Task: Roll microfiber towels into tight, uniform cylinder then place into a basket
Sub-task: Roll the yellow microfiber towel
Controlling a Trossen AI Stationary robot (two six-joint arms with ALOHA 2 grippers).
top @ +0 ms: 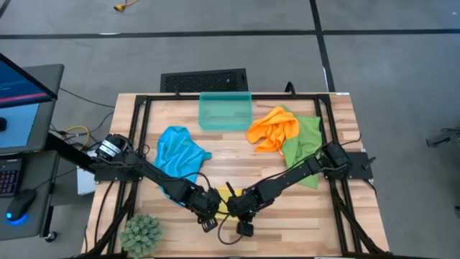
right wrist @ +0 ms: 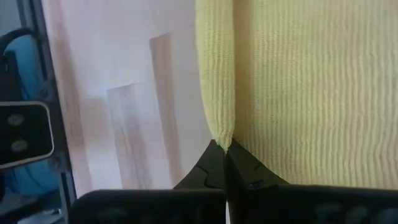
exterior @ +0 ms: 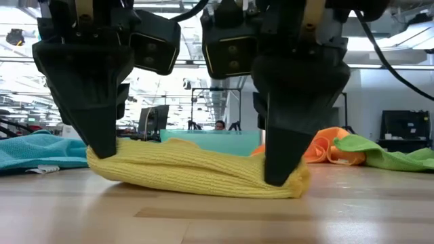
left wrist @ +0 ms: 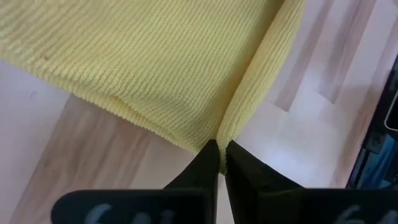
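Clearly both grippers work one cloth together: the left gripper (exterior: 102, 146) and right gripper (exterior: 281, 173) are each clenched on an opposite end of the yellow towel (exterior: 196, 169), probably to keep its fold even for rolling. It lies as a low, loosely folded, ribbed band on the surface (exterior: 217, 217) near the front edge, well apart from the basket (top: 225, 111).
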